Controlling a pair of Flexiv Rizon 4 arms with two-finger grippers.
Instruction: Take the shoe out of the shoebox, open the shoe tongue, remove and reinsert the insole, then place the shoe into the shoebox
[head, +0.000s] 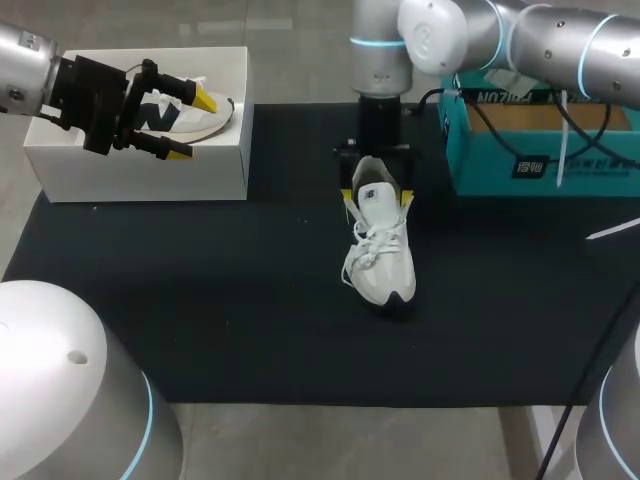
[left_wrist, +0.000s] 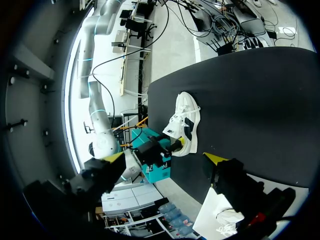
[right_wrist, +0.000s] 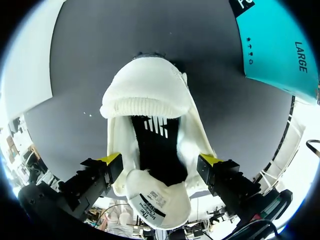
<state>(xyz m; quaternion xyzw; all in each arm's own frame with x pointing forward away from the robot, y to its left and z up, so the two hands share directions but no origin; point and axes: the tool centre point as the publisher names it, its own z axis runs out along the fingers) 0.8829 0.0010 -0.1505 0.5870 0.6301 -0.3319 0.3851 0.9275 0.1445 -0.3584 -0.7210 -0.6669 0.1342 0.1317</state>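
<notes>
On the worktop (head: 200, 300), right gripper (head: 376, 197) has fingers open around heel of white shoe (head: 380, 260). Left gripper (head: 190, 124) hangs over shoebox (head: 150, 175), fingers spread.

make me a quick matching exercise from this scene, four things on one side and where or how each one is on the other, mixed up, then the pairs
Things:
1. white shoebox
2. teal box
3. left gripper
4. unboxed shoe

Places or states:
A. heel between the right gripper's open fingers
B. at the far right of the black mat
C. open, above the shoebox
D. holds a second shoe

Pairs: 1-D, 2-B, 3-C, 4-A
</notes>
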